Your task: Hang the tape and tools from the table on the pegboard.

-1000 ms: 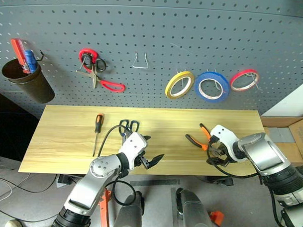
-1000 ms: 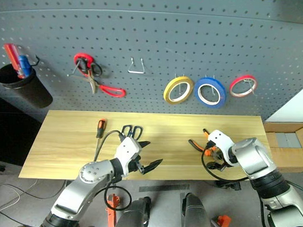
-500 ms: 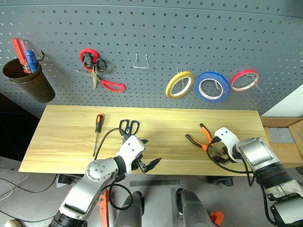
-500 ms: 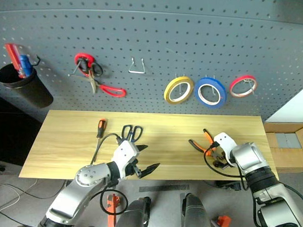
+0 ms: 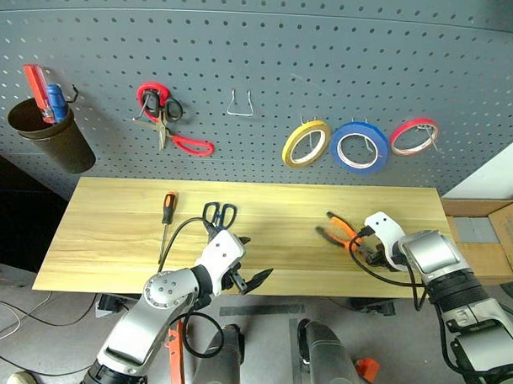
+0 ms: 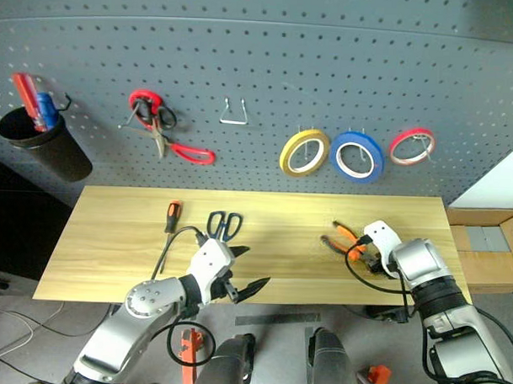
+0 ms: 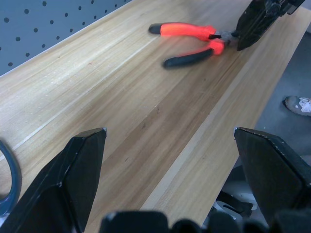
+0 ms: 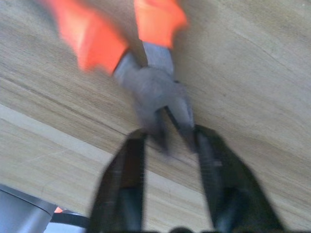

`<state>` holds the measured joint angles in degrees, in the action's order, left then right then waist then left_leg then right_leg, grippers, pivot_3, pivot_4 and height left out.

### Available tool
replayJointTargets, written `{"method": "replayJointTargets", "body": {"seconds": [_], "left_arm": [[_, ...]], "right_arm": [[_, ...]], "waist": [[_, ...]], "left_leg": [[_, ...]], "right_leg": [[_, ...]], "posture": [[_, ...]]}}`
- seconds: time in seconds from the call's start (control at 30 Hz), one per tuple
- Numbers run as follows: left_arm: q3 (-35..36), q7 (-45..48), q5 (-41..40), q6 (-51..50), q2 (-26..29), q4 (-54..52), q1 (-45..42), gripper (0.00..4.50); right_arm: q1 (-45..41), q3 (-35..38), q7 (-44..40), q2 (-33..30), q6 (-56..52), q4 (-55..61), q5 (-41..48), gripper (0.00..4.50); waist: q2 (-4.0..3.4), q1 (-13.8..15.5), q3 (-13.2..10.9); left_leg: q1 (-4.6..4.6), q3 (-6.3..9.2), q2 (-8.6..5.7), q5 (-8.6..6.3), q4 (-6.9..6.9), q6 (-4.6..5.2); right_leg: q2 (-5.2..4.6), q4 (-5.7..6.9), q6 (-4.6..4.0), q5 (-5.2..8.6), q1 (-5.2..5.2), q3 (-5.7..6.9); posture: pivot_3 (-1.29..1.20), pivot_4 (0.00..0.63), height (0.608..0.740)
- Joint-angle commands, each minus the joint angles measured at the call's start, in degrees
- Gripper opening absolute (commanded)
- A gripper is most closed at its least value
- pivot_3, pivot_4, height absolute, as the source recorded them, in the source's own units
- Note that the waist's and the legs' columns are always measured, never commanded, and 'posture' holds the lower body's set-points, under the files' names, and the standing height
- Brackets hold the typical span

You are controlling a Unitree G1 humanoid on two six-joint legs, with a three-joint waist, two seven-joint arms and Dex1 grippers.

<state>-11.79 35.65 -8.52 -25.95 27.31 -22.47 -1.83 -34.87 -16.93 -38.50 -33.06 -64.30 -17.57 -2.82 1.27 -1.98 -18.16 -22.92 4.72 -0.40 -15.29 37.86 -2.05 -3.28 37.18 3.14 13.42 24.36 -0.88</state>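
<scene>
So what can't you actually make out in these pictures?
- Whether the right gripper truly clamps the pliers: right wrist view is blurred; head views too small.
- The scissors blades: the left arm covers them in the head views.
- The scissors in the left wrist view: cut off at the edge.
- The cup contents beyond red and blue handles: hidden by its rim.

Pale wood table, screwdriver, scissors (dark-handled), pliers
</scene>
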Motion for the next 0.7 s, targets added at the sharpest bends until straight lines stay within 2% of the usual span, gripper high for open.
{"method": "replayJointTargets", "body": {"seconds": [0.03, 0.33, 0.7], "left_arm": [[0.51, 0.35, -1.21, -0.01, -0.11, -2.77, 0.38, 4.5], [0.37, 0.52, -1.67, -0.02, -0.11, -2.59, 0.04, 4.5], [0.22, 0.27, -1.37, 0.75, -0.61, -1.49, -0.42, 4.5]], "right_arm": [[0.17, 0.38, -0.03, 0.16, 0.02, -0.16, 0.84, 0.1], [1.13, -1.81, -1.87, -1.97, 2.22, 1.61, -0.05, 0.01], [-0.68, -3.25, -3.94, -5.86, -2.01, 3.89, -0.16, 0.01]], "waist": [[0.0, 0.0, 0.0], [0.0, 0.02, 0.0], [0.0, 0.05, 0.0]], "left_leg": [[0.0, 0.0, 0.0, 0.0, 0.0, 0.0], [0.0, 0.0, -0.01, 0.0, 0.01, 0.0], [-0.02, -0.01, -0.01, 0.0, 0.0, 0.0]], "right_leg": [[0.0, 0.0, 0.0, 0.0, 0.0, 0.0], [0.0, 0.0, 0.01, 0.0, 0.0, 0.0], [-0.01, -0.03, 0.01, 0.0, 0.01, -0.01]], "posture": [[-0.01, 0.316, 0.74], [-0.01, 0.313, 0.74], [-0.02, 0.308, 0.74]]}}
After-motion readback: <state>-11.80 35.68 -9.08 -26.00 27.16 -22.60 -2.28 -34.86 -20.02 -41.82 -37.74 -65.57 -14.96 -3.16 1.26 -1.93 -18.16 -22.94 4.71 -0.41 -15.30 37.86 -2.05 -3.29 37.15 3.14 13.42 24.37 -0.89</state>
